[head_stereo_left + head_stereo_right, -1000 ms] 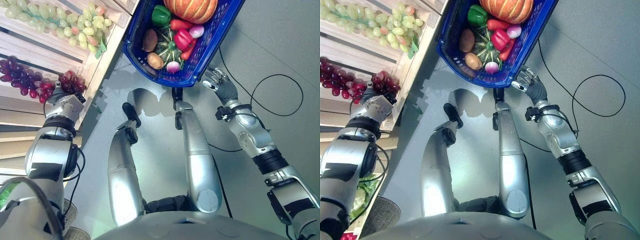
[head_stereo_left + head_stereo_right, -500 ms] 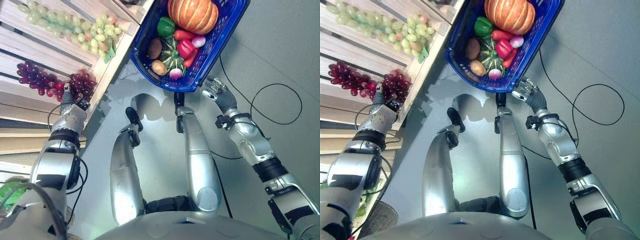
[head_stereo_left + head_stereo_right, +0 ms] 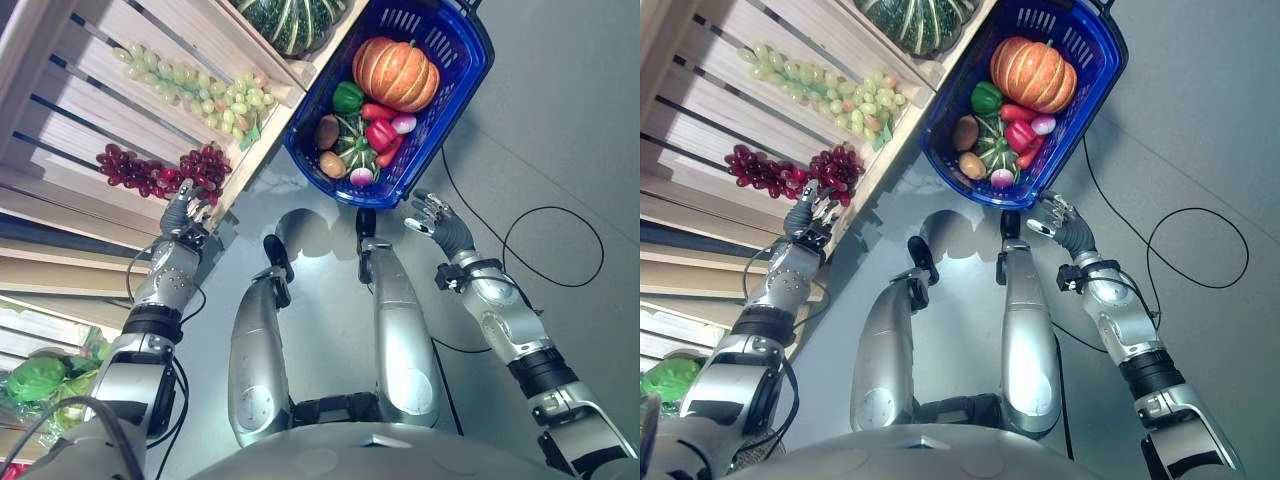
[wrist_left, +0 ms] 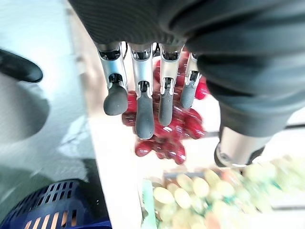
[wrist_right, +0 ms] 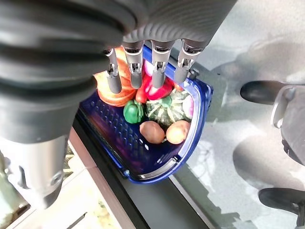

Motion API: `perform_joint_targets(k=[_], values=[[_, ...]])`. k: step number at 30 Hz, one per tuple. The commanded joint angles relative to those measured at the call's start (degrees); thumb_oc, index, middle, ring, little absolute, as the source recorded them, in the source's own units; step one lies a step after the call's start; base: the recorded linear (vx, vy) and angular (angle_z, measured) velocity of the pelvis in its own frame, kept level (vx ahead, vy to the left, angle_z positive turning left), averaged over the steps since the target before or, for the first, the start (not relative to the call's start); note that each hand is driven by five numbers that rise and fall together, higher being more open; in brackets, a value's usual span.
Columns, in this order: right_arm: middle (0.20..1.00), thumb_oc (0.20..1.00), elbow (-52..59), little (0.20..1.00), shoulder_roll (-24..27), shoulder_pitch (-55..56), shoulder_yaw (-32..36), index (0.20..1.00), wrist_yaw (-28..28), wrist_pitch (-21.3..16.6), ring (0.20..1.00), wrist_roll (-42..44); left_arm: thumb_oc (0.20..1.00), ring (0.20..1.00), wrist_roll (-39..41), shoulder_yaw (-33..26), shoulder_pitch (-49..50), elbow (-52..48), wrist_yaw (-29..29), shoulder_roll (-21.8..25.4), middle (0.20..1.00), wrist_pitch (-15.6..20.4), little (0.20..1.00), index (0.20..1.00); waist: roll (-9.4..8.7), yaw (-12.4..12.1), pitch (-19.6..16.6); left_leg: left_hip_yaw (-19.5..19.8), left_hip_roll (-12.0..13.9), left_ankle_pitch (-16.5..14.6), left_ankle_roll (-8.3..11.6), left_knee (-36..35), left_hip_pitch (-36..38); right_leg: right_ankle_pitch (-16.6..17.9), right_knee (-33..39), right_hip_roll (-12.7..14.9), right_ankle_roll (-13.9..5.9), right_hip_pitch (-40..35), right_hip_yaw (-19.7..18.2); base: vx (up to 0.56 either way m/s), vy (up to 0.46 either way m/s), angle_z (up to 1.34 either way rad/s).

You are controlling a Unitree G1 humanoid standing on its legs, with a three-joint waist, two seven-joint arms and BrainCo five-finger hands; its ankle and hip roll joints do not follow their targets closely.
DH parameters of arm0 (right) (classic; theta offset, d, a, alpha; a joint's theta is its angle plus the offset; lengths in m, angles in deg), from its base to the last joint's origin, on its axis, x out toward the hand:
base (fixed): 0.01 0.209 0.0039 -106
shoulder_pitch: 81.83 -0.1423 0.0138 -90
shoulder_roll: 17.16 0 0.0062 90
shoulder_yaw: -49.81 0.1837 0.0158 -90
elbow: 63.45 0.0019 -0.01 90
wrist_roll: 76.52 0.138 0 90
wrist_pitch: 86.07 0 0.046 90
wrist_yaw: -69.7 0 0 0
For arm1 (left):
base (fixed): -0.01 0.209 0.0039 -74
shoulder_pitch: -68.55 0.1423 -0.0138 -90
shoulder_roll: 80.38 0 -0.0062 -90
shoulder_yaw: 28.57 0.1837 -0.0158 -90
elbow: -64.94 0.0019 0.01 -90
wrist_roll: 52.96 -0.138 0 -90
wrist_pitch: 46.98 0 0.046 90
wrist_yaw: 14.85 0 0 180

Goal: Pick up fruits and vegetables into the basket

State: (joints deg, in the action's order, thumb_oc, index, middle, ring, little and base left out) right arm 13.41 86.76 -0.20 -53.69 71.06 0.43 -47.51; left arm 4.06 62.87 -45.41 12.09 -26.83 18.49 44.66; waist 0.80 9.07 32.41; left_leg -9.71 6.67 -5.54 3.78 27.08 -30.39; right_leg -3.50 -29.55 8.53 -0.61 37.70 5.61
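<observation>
1. Since a second ago my left hand [image 3: 810,215] has drawn back off the red grapes [image 3: 790,170]; it was buried among the berries then, and now it sits at the near end of the bunch, by the front edge of the wooden crate [image 3: 70,60].
2. Fingers [image 4: 143,112] of that hand are partly closed, holding nothing; in the left wrist view their dark tips hang just over the red berries [image 4: 164,131], and whether they touch I cannot tell.
3. Red grapes lie on the crate's slats, stretching away from my hand, with the green grapes [image 3: 195,90] a row beyond them.
4. A dark green striped squash [image 3: 290,20] rests in the next compartment past the green grapes.
5. My right hand [image 3: 432,212] hangs just beside the near rim of the blue basket [image 3: 470,75], fingers loose and apart, empty.
6. Inside the basket sit an orange pumpkin [image 3: 395,72], a green pepper [image 3: 347,96], a red pepper [image 3: 380,133], two potatoes [image 5: 162,131] and a small striped gourd [image 3: 355,150].
</observation>
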Motion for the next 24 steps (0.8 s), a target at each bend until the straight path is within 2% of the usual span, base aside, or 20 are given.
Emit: perform_joint_targets(k=[1, 8, 9, 10, 11, 12, 13, 14, 15, 16, 20, 24], values=[[1.000, 1.000, 3.92, 1.000, -1.21, 3.54, 1.90, 1.000, 1.83, -1.30, 1.000, -2.45, 0.200, 0.200, -5.99, -2.36, 3.87, -2.97, 1.08, 2.28, 0.200, 3.73, 0.200, 0.200, -0.02, -0.89, -2.62, -2.13, -2.20, -2.98, -2.74, 0.53, 0.70, -5.99, -0.10, -0.26, -2.48, -4.15, 0.31, 0.02, 0.030, -0.04], [1.000, 1.000, 3.74, 1.000, -2.22, 5.65, 4.17, 1.000, 3.66, -1.94, 1.000, -4.56, 0.200, 0.200, -11.60, -4.64, 8.83, -6.03, -0.38, 1.95, 0.200, 4.30, 0.200, 0.200, 0.56, -1.10, -2.62, -2.18, -2.49, -3.46, -2.81, 0.11, 3.89, -6.29, 0.71, 0.34, -2.61, -7.58, 0.14, 0.02, 0.013, -0.04], [1.000, 1.000, 3.71, 1.000, -2.28, 5.82, 4.46, 1.000, 3.88, -2.01, 1.000, -4.70, 0.200, 0.200, -13.55, -4.98, 9.15, -6.05, -2.76, 2.19, 0.200, 4.37, 0.200, 0.200, 0.61, -1.09, -2.62, -2.24, -2.47, -3.54, -2.85, 0.14, 4.13, -6.36, 0.67, 0.35, -2.61, -7.81, 0.11, 0.02, -0.008, -0.04], [1.000, 1.000, 3.47, 1.000, -2.29, 5.75, 4.57, 1.000, 3.99, -2.03, 1.000, -4.82, 0.200, 0.200, -19.35, -4.92, 8.99, -5.54, -7.72, 2.98, 0.200, 4.14, 0.200, 0.200, 0.60, -1.04, -2.62, -2.30, -2.40, -3.71, -2.88, 0.43, 4.18, -6.55, 0.38, 0.33, -2.59, -7.91, 0.04, 0.00, 0.000, 0.00], [1.000, 1.000, 3.40, 1.000, -2.26, 5.72, 4.59, 1.000, 4.06, -2.04, 1.000, -4.78, 0.200, 0.200, -21.36, -4.82, 8.84, -5.21, -9.57, 3.54, 0.200, 3.89, 0.200, 0.200, 0.60, -1.01, -2.62, -2.35, -2.33, -3.72, -2.86, 0.50, 4.17, -6.59, 0.32, 0.33, -2.57, -7.91, 0.03, 0.00, 0.000, 0.00], [1.000, 1.000, 3.30, 1.000, -2.06, 5.64, 4.49, 1.000, 4.05, -2.01, 1.000, -4.56, 0.200, 0.200, -27.18, -4.25, 8.39, -4.27, -13.26, 4.86, 0.200, 3.41, 0.200, 0.200, 0.58, -0.91, -2.62, -2.42, -2.19, -3.76, -2.87, 0.68, 4.05, -6.66, 0.06, 0.33, -2.52, -7.72, 0.01, 0.00, 0.000, 0.00], [1.000, 1.000, 3.35, 1.000, -1.70, 5.53, 4.63, 1.000, 4.27, -1.83, 1.000, -4.33, 0.561, 0.561, -34.49, -3.27, 7.71, -3.29, -17.31, 6.54, 0.561, 1.99, 0.561, 0.561, 0.52, -0.78, -2.62, -2.55, -2.03, -3.79, -2.85, 0.81, 3.87, -6.72, -0.12, 0.28, -2.50, -7.48, -0.01, 0.01, -0.030, 0.01], [1.000, 1.000, 3.47, 1.000, -1.49, 5.51, 4.75, 1.000, 4.44, -1.65, 1.000, -4.16, 0.595, 0.595, -36.42, -2.73, 7.42, -3.00, -18.77, 7.71, 0.595, 1.15, 0.595, 0.595, 0.48, -0.69, -2.62, -2.58, -1.95, -3.74, -2.83, 0.91, 3.70, -6.66, -0.18, 0.22, -2.47, -7.31, -0.05, 0.01, -0.034, 0.01], [1.000, 1.000, 3.82, 1.000, -1.11, 5.51, 4.86, 1.000, 4.61, -1.26, 1.000, -3.77, 0.853, 0.853, -41.70, -2.12, 6.87, -2.33, -21.93, 9.01, 0.853, -0.20, 0.853, 0.853, 0.40, -0.55, -2.62, -2.71, -1.83, -3.70, -2.82, 1.01, 3.50, -6.63, -0.30, 0.05, -2.42, -7.06, -0.13, 0.01, -0.035, -0.01], [1.000, 1.000, 3.84, 1.000, -0.70, 5.58, 4.90, 1.000, 4.78, -1.30, 1.000, -3.30, 1.000, 1.000, -49.42, -1.31, 6.38, -1.52, -25.28, 10.39, 1.000, -1.18, 1.000, 1.000, 0.29, -0.46, -2.62, -2.80, -1.67, -3.68, -2.80, 1.24, 3.13, -6.55, -0.44, -0.02, -2.43, -6.69, -0.22, 0.01, -0.033, -0.02], [1.000, 1.000, 3.58, 1.000, 0.92, 6.18, 4.86, 1.000, 5.94, -2.18, 1.000, -1.63, 1.000, 1.000, -67.68, 3.46, 5.12, -1.86, -35.04, 17.55, 1.000, -7.36, 1.000, 1.000, -0.10, 0.10, -2.62, -3.44, -1.08, -3.84, -2.53, 2.03, 1.64, -6.50, -1.14, -0.23, -2.46, -5.03, -0.33, 0.01, -0.027, -0.05], [1.000, 1.000, 2.16, 1.000, 0.95, 6.72, 4.21, 1.000, 6.36, -4.85, 1.000, -0.88, 1.000, 1.000, -91.24, 6.88, 5.79, -2.82, -42.56, 19.53, 1.000, -13.34, 1.000, 1.000, -0.36, 0.25, -2.62, -3.75, -0.75, -4.09, -2.34, 2.79, -0.57, -6.32, -1.92, -0.28, -2.67, -2.61, -0.20, -0.01, -0.049, -0.04]])
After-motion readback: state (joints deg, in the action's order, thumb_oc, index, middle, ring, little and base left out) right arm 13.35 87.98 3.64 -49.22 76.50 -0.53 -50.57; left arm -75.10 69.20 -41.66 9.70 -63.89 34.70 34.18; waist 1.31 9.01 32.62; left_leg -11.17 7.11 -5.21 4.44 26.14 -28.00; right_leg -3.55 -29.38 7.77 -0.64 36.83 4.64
